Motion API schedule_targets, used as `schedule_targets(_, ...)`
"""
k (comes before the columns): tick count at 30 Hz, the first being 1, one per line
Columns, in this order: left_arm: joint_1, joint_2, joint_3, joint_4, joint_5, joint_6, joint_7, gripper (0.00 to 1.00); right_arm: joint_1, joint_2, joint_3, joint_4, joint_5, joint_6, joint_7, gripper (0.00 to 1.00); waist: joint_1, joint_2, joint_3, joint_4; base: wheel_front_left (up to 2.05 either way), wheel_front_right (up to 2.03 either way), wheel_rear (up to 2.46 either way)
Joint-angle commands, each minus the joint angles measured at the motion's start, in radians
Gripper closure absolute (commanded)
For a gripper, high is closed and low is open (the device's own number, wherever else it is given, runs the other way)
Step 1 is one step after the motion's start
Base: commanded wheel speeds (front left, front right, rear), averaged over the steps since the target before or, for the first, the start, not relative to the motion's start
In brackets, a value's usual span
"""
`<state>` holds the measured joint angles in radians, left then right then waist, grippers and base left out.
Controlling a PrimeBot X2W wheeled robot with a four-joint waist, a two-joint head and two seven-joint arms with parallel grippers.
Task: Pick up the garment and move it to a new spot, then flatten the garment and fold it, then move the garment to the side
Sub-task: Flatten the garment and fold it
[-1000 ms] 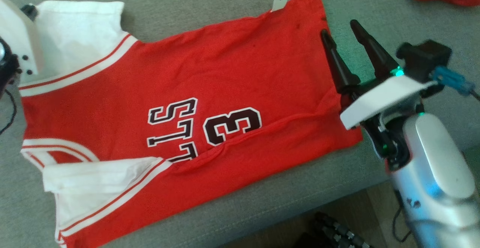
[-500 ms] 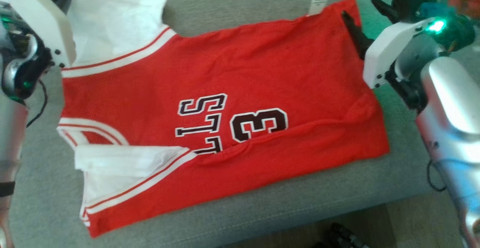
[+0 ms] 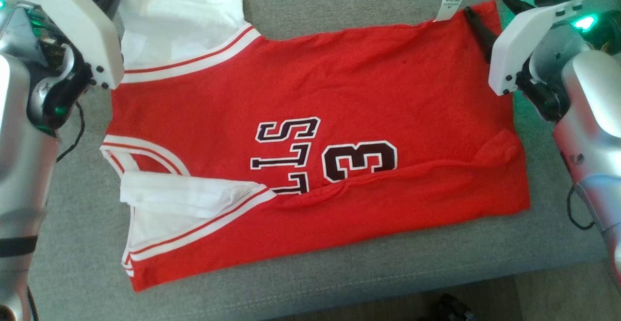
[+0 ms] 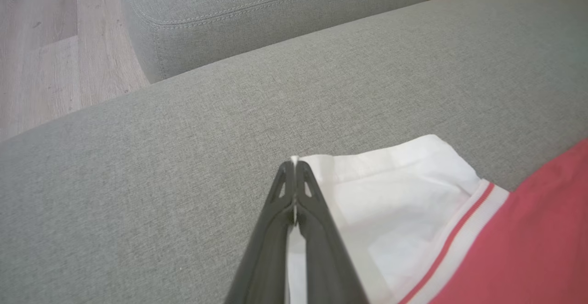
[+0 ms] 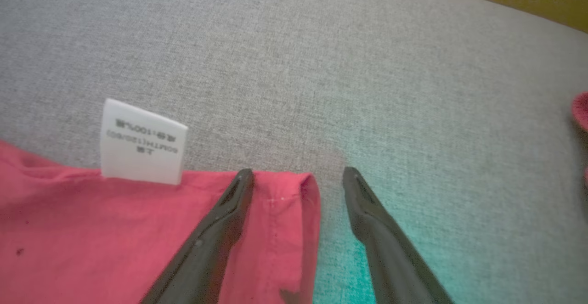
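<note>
My count on this sofa cushion
One red jersey [image 3: 310,166], one white label [image 3: 449,7] toward the grey cushion's [image 3: 339,1] far edge, and two claws of mine: left gripper [image 4: 294,162], right gripper [image 5: 298,175].

A red garment [image 3: 310,93] with white sleeves [image 3: 179,15], white-and-red striped trim [image 3: 194,59] and dark lettering [image 3: 359,161] outlined in white is seen on a grey woven cushion [image 3: 339,1], with a white, dark-printed tag [image 5: 142,150] just beside the dark right end effector [image 5: 297,171].
</note>
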<state>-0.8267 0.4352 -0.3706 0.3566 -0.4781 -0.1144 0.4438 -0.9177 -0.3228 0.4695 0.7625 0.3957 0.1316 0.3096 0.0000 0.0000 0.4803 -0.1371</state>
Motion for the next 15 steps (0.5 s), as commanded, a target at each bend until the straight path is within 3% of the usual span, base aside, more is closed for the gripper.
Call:
schedule_targets(1, -0.055, 0.036, 0.036, -0.04, -0.009, -0.001, -0.006, 1.0, -0.003, -0.011, 0.023, -0.008, 0.016, -0.001, 0.008, 0.25, 0.0, 0.0, 0.001, 0.003, 0.0, 0.0, 0.0)
schedule_targets(2, -0.055, 0.035, 0.035, -0.041, -0.01, -0.001, -0.007, 1.0, -0.008, -0.015, 0.034, -0.002, 0.027, -0.001, 0.009, 0.48, 0.0, 0.0, 0.002, 0.005, 0.0, 0.0, 0.0)
schedule_targets(4, -0.057, 0.033, 0.033, -0.043, -0.012, -0.001, -0.011, 1.0, -0.017, -0.023, 0.056, 0.009, 0.046, -0.001, 0.012, 0.73, 0.0, 0.0, 0.002, 0.007, 0.0, 0.0, 0.0)
schedule_targets(5, -0.057, 0.033, 0.033, -0.044, -0.013, -0.002, -0.014, 1.0, -0.02, -0.027, 0.065, 0.013, 0.056, -0.001, 0.01, 0.96, 0.0, 0.0, 0.002, 0.007, 0.0, 0.0, 0.0)
schedule_targets(6, -0.057, 0.033, 0.033, -0.045, -0.015, -0.002, -0.017, 1.0, -0.023, -0.031, 0.074, 0.016, 0.065, -0.001, 0.008, 1.0, 0.0, 0.0, 0.0, 0.007, 0.0, 0.0, 0.0)
schedule_targets(15, 0.01, 0.029, 0.093, -0.099, -0.065, 0.024, -0.107, 1.0, -0.013, -0.057, 0.129, -0.007, 0.137, -0.001, -0.097, 1.0, 0.0, 0.0, -0.031, 0.002, 0.0, 0.0, 0.0)
